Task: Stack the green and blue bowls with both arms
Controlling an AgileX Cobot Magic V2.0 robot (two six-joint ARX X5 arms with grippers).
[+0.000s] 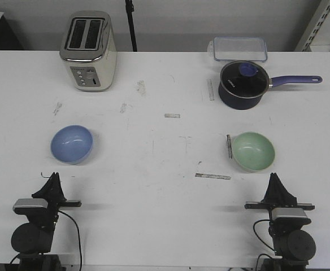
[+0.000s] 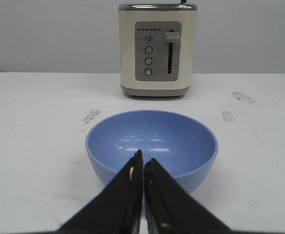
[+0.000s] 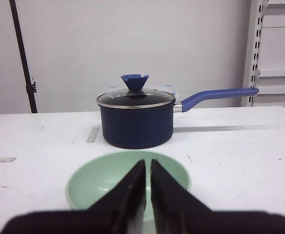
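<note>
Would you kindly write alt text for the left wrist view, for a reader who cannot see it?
A light blue bowl sits upright and empty on a white table, just beyond the left gripper, whose black fingers are closed together. Behind the bowl stands a cream toaster with its controls facing the camera.

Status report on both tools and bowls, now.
Left tool and right tool shut, empty. Blue bowl and green bowl apart, unstacked. Nothing between them.
</note>
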